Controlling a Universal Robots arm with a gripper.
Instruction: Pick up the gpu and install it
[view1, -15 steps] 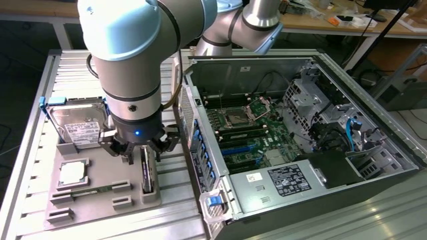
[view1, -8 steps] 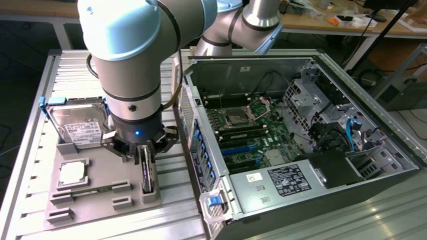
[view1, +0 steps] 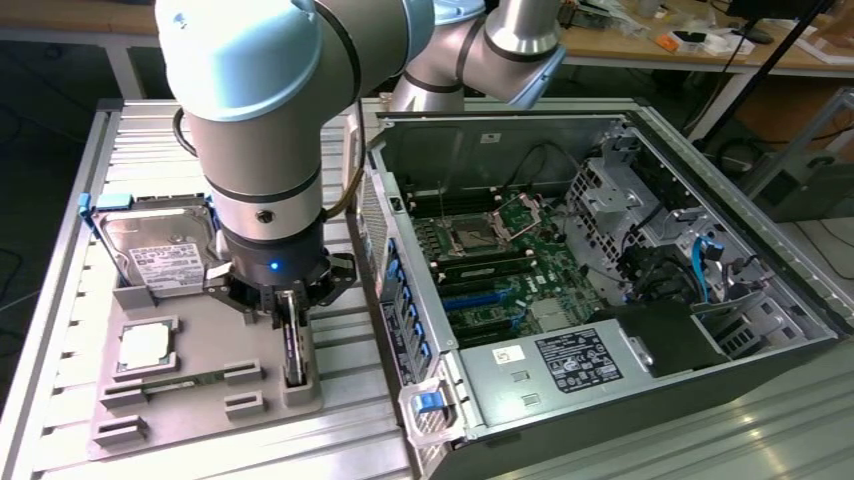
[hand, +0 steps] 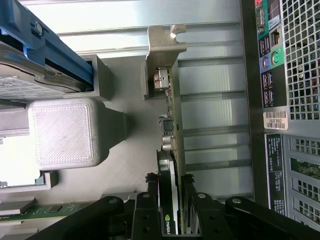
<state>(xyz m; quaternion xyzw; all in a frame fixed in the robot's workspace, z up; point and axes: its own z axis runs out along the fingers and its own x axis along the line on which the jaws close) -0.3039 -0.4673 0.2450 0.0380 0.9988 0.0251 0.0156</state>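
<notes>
Where the gripper (view1: 296, 312) (hand: 170, 186) reached down over the grey holder tray (view1: 200, 405) (hand: 135, 150), its jaws were closed against both faces of the gpu (view1: 296, 352) (hand: 171, 142). The card stood on edge in a slot near the tray's edge on the exterior view's right, silver bracket (hand: 165, 47) at its far end, and was still seated in its slot. Beside it on the tray lay a narrow memory stick (view1: 174, 381) (hand: 42, 211) and a square processor (view1: 144, 345). Further along the tray, a hard drive (view1: 160, 252) (hand: 20, 87) with a white label leaned upright in a blue-railed carrier (view1: 88, 205) (hand: 55, 52). Just beside the tray, on the exterior view's right, the computer case (view1: 787, 290) (hand: 252, 75) lay on its side with its cover off. Its rear wall, carrying ports and blue tabs, rose between the card and the motherboard (view1: 501, 265). A power supply (view1: 561, 365) occupied the near corner of the case, with drive cages and cables at the other end. Beyond the arm stood a cluttered workbench (view1: 667, 50).
</notes>
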